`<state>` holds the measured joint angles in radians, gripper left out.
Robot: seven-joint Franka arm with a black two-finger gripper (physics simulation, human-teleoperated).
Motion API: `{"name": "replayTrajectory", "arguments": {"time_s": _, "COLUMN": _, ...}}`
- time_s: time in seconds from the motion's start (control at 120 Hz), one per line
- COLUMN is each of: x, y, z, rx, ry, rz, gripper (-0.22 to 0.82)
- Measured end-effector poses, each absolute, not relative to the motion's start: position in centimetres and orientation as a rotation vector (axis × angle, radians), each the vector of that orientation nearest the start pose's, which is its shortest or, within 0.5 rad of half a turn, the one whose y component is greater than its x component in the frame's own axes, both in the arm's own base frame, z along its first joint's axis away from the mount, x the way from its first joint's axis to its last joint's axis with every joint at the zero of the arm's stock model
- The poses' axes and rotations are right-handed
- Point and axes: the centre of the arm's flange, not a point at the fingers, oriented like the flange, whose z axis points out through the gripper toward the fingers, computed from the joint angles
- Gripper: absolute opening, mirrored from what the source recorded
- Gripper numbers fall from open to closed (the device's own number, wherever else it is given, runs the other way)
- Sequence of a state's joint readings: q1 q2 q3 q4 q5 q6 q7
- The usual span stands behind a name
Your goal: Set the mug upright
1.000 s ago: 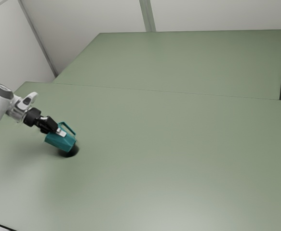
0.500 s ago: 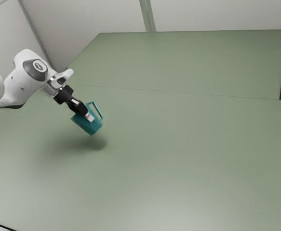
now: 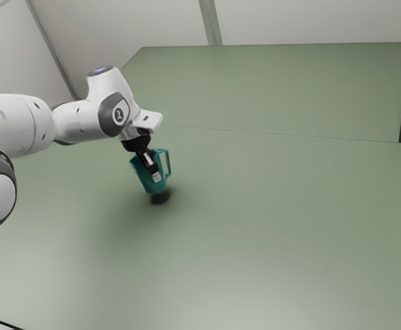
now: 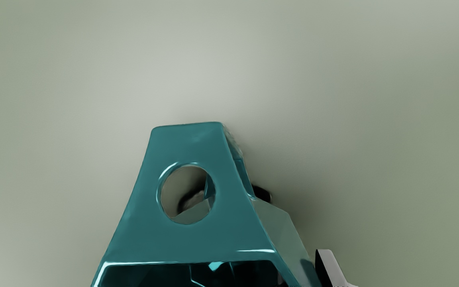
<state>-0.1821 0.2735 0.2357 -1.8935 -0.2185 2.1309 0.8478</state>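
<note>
Item: one teal mug (image 3: 153, 187), leaning, left of the exterior view's centre; my fingers (image 3: 157, 177) held it. Handling: I needed to level it over the surface (image 3: 255, 220), then lower slowly before release.

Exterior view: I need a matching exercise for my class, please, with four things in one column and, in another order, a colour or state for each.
Things
1. Mug
2. Claw
3. Table
4. Arm

Colours and states
A. Muted green and flat
B. Mostly white, coming in from the exterior view's left
C. Closed on something with a handle
D. Teal and tilted

Right pairs: 1-D; 2-C; 3-A; 4-B
</note>
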Motion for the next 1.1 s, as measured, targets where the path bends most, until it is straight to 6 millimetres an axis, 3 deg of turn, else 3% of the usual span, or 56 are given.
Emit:
{"name": "replayTrajectory", "arguments": {"time_s": 0.15, "x": 62.9, "y": 0.2, "z": 34.8, "rx": -2.980, "ry": 1.121, "rz": -0.055, "gripper": -0.17}}
{"name": "replayTrajectory", "arguments": {"time_s": 0.317, "x": 64.3, "y": 0.5, "z": 34.4, "rx": -2.934, "ry": 1.100, "rz": -0.095, "gripper": -0.17}}
{"name": "replayTrajectory", "arguments": {"time_s": 0.433, "x": 64.6, "y": 1.3, "z": 34.4, "rx": -2.942, "ry": 1.063, "rz": -0.119, "gripper": -0.17}}
{"name": "replayTrajectory", "arguments": {"time_s": 0.758, "x": 64.8, "y": 1.0, "z": 32.7, "rx": -2.967, "ry": 1.028, "rz": -0.111, "gripper": -0.17}}
{"name": "replayTrajectory", "arguments": {"time_s": 0.967, "x": 64.8, "y": 0.7, "z": 32.6, "rx": -2.970, "ry": 1.032, "rz": -0.109, "gripper": 0.24}}
{"name": "replayTrajectory", "arguments": {"time_s": 1.1, "x": 64.8, "y": 0.4, "z": 32.9, "rx": -2.964, "ry": 1.042, "rz": -0.114, "gripper": 0.41}}
